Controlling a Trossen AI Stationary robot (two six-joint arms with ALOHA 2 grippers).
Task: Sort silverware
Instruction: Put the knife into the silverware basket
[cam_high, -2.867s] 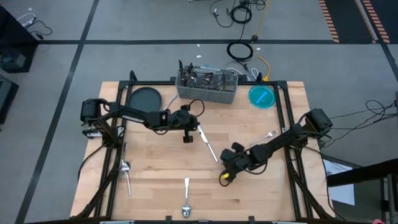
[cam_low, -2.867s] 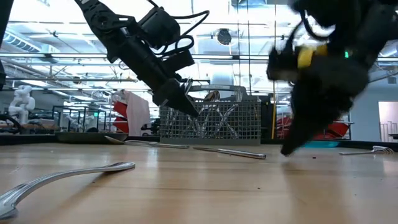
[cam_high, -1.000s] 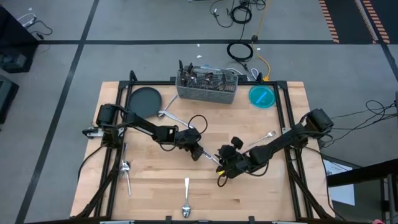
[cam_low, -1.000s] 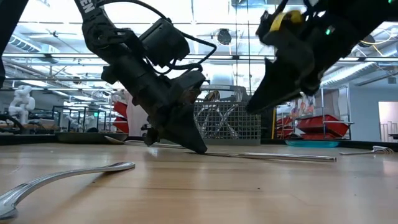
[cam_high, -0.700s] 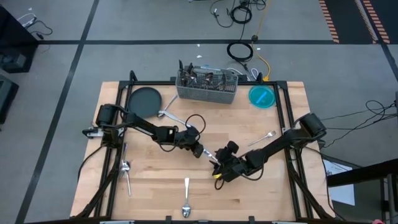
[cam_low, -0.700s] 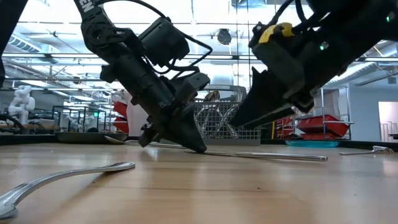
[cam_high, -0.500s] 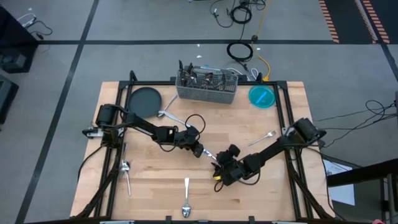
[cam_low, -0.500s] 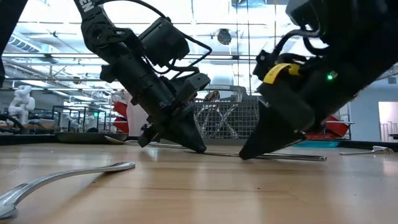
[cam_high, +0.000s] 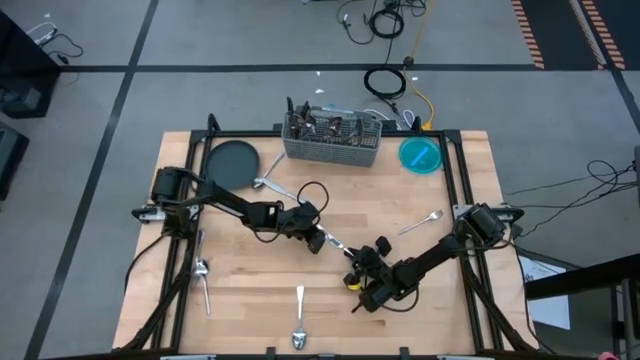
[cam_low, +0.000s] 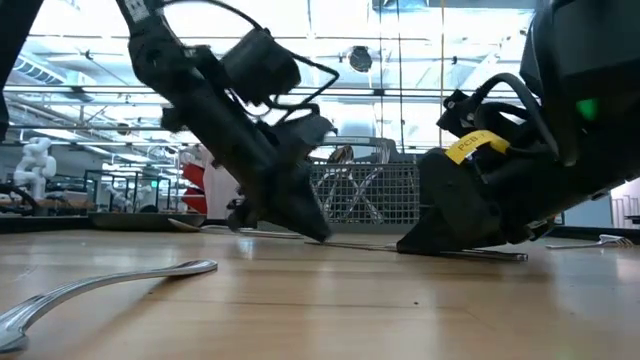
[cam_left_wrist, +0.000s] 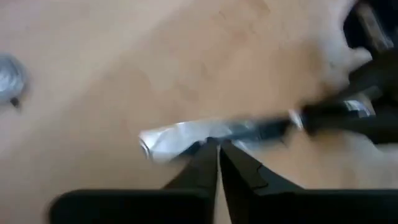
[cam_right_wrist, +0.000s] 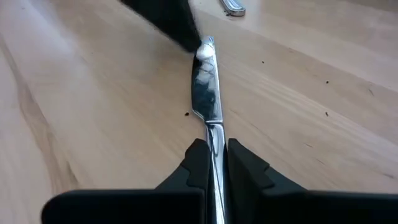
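Observation:
A silver knife (cam_high: 337, 247) lies flat on the wooden table near its middle, between my two grippers. My left gripper (cam_high: 320, 241) is shut, and its tips are down on the knife's blade end (cam_left_wrist: 186, 134). My right gripper (cam_high: 353, 262) comes from the right near side and is shut on the knife (cam_right_wrist: 206, 93). Loose silverware lies around: a fork (cam_high: 420, 222), a spoon (cam_high: 270, 184) by the dark plate (cam_high: 232, 160), and two spoons (cam_high: 203, 276) (cam_high: 299, 322) near the front. The wire caddy (cam_high: 333, 139) stands at the far edge with several pieces upright in it. My left gripper rests its shut fingertips (cam_left_wrist: 210, 151) on the blade (cam_left_wrist: 205, 132), a little in from its rounded end, slanting down from the table's left. The knife runs across in front of the tips; whether they pinch it I cannot tell. The blade stays on the table. My right gripper pinches the knife between its two fingers (cam_right_wrist: 198, 155) at the narrow neck (cam_right_wrist: 214, 132) where blade meets handle. The fingers lie along the knife, slanting low from the table's right near side. The knife is flat on the table, its handle end (cam_low: 512, 256) behind the fingers.
A blue round dish (cam_high: 421, 155) sits at the far right. Black frame rails (cam_high: 458, 190) run along both sides of the table. A long piece of silverware (cam_low: 110, 285) lies close to the low camera. Bare wood stretches along the near right part of the table.
My right gripper has dropped from above the table down onto the knife, moving toward the near edge and tipping flatter, and now has the knife between its fingers. My left gripper has come down and across to the blade end.

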